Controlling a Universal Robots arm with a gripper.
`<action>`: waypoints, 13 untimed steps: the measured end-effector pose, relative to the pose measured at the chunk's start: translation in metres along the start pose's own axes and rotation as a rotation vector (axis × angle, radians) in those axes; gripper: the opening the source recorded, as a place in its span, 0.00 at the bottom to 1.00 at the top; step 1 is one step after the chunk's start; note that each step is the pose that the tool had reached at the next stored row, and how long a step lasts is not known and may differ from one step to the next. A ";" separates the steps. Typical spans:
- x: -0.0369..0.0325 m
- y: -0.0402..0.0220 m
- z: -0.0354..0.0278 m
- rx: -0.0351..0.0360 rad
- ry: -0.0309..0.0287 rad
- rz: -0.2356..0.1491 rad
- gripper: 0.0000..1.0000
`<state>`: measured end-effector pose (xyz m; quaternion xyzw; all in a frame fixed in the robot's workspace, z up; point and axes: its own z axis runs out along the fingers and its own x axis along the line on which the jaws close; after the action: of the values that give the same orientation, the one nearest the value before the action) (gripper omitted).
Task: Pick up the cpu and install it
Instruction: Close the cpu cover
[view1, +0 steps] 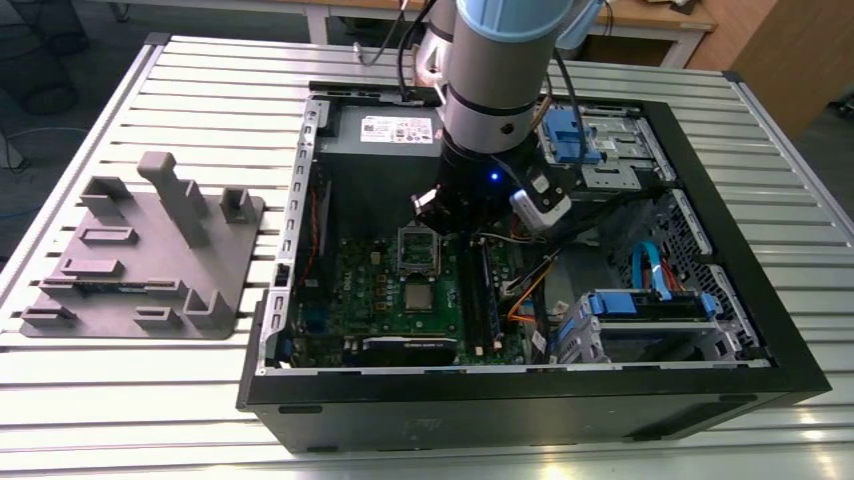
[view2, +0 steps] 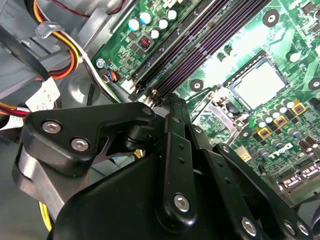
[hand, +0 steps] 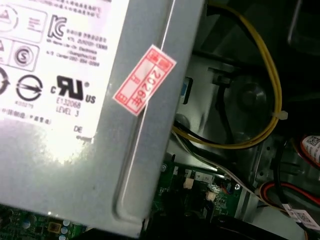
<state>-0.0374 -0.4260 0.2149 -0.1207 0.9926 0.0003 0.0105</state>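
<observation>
The cpu (view1: 419, 296) is a small silver-grey square lying flat on the green motherboard (view1: 360, 280), inside the open computer case. In the second wrist view the cpu (view2: 260, 87) shines pale beside the dark memory slots (view2: 200, 45). Just beyond it in the exterior view is the socket's opened metal frame. My gripper (view1: 437, 205) hangs over the far end of the memory slots, short of the cpu and above the board. Its black linkage (view2: 170, 165) covers the near part of the second wrist view and partly hides the socket frame (view2: 220, 102).
The grey power supply (view1: 387, 130) with a white label (hand: 55, 75) stands close behind the gripper. Yellow cables (hand: 272, 75) and orange wires (view1: 527, 290) run beside the board. Blue drive bays (view1: 641, 305) fill the case's right. A grey fixture (view1: 147, 255) sits on the slatted table, exterior view's left.
</observation>
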 end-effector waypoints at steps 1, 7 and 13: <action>-0.0002 0.0007 0.0002 -0.0002 -0.0001 -0.004 0.11; -0.0001 0.0007 0.0006 -0.0017 -0.0002 -0.083 0.11; 0.0001 0.0022 0.0022 -0.0034 -0.0006 -0.120 0.11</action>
<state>-0.0381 -0.4239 0.2127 -0.1802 0.9836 0.0014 0.0106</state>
